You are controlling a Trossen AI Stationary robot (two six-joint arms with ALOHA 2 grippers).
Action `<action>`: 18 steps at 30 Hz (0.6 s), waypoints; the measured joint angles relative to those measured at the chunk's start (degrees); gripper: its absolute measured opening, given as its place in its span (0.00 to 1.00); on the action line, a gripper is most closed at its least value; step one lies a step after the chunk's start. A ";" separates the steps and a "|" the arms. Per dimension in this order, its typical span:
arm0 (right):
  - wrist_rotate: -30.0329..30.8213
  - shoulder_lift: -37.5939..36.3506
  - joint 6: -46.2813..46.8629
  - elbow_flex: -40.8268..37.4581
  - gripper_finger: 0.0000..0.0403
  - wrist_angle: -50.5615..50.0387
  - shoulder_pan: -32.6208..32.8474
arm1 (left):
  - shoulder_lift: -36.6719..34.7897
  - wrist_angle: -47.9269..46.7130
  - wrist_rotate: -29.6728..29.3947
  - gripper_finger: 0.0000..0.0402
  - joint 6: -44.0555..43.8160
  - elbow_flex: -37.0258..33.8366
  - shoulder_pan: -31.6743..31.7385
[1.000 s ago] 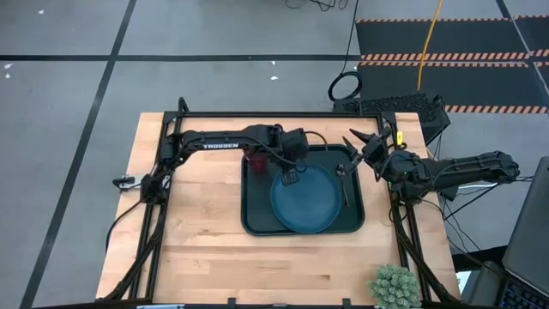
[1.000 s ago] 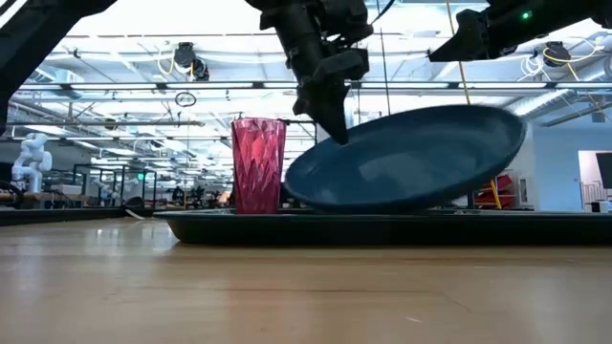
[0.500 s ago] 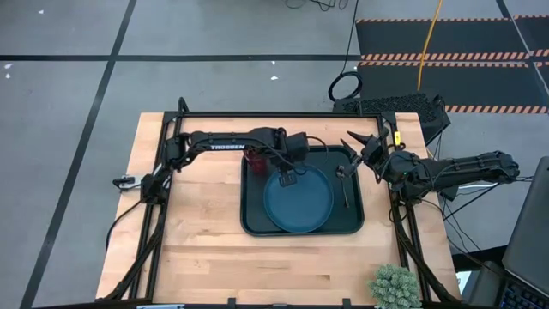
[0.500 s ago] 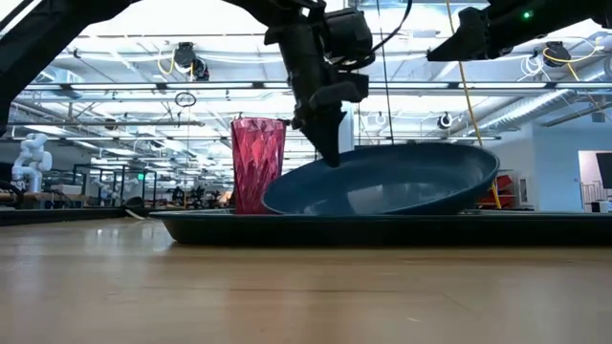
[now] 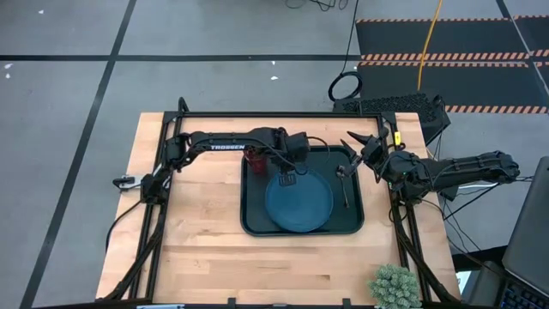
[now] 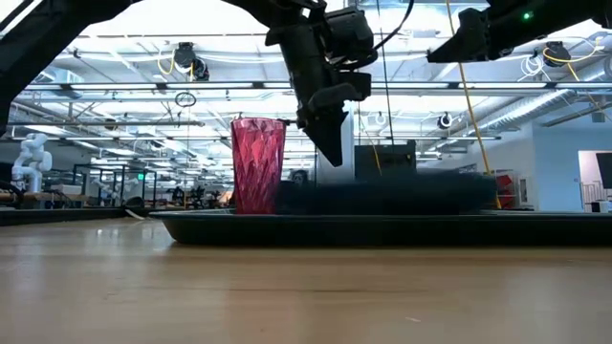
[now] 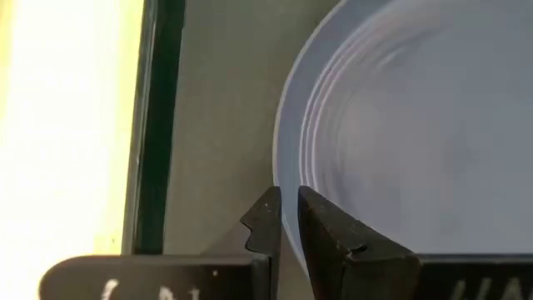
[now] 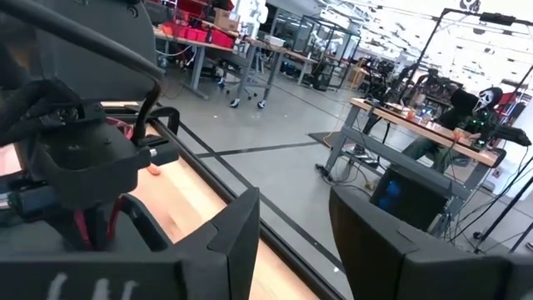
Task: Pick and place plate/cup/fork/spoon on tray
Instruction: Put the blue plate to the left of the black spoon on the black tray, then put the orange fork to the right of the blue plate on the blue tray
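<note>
The plate [image 5: 298, 202] is seen coming down into the tray [image 5: 254, 223], roughly at its centre. The cup [image 6: 257, 164] stands upright in the tray's far left corner; the spoon [image 5: 343, 183] lies along the tray's right side. The fork cannot be found in any view.

The left gripper [image 5: 289, 178] is held just above the plate's far rim, jaws parted by a narrow gap and holding nothing, as the left wrist view shows. The right gripper [image 5: 356, 147] hangs above the tray's far right corner, jaws open and empty.

The plate placement is judged not yet complete, the release just under way. Next, the left gripper should be lifted clear of the tray, and the fork located and fetched
</note>
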 joint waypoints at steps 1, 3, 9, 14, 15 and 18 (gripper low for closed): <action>0.00 -0.01 0.03 0.00 0.35 -0.19 0.00 | 0.00 -0.03 0.00 0.12 0.09 0.00 0.00; 0.00 0.00 0.03 0.00 0.35 -0.28 0.00 | 0.00 -0.01 0.01 0.12 0.66 0.00 -0.02; 0.00 0.00 0.05 0.00 0.35 -0.26 0.00 | 0.00 -0.01 0.02 0.12 1.22 0.00 -0.02; 0.00 0.00 0.07 0.00 0.35 -0.49 0.00 | -0.04 -0.03 0.02 0.12 0.96 0.00 -0.83; 0.00 -0.02 0.07 0.00 0.35 -0.59 0.00 | -0.04 -0.03 0.06 0.12 0.77 0.00 -1.23; 0.00 -0.01 0.03 0.00 0.35 -0.60 0.00 | -0.12 -0.03 0.18 0.12 0.57 0.00 -2.51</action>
